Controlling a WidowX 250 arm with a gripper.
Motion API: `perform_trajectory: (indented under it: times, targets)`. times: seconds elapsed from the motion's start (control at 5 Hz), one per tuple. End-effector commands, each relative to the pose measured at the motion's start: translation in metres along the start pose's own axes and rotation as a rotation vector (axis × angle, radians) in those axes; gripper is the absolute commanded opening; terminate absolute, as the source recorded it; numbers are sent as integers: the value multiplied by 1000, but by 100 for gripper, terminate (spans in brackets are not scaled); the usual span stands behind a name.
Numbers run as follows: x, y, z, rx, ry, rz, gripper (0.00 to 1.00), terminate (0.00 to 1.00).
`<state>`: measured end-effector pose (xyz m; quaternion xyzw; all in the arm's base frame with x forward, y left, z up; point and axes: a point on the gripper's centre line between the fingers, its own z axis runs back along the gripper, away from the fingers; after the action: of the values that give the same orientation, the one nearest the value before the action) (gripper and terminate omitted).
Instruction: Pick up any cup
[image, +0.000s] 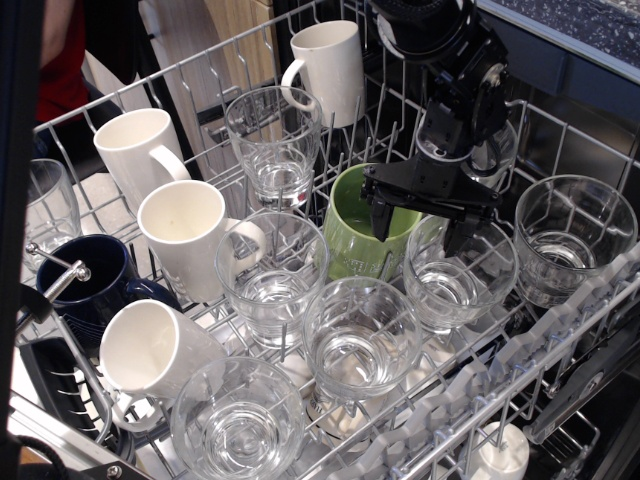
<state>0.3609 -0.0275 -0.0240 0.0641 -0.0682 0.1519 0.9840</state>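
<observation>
The tool (420, 222) hangs low over the right side of the rack (560, 330), its two dark fingers spread wide and pinching nothing. One finger (383, 218) dips into the mouth of the green mug (362, 232); the other sits at the far rim of the cup (458, 272), the clear tumbler just to the right of that mug. From where I stand, the near rim of that cup and the mug's wall both seem to lie between the fingers, though I cannot tell exactly how deep the tips reach.

This looks like the approach step: the tool is lining up on a glass, with no grasp made yet. The next move calls for settling the fingers so that only the cup's wall is between them, clear of the mug, then pressing together and lifting straight up past the wire tines. The glass is smooth and close-packed against its neighbours, so a skewed grip could slip or knock the mug.

Counting outward: eight clear tumblers that I can make out, including one half hidden behind the arm and one cut off at the left edge; four white handled mugs (327, 70); one green mug; one dark blue mug (85, 285). A person in red (62, 70) stands at the far left.
</observation>
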Motion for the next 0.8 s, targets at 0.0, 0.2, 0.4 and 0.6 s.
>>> perform_trajectory:
  times: [0.0,0.2,0.4,0.6]
  targets:
    - [13,-6,7,-14,-31,49,100,0]
    - [11,-10,0,6,-34,77,100,0]
    - [8,-13,-7,22,-35,97,100,0]
    - [5,-16,-17,42,-37,114,100,0]
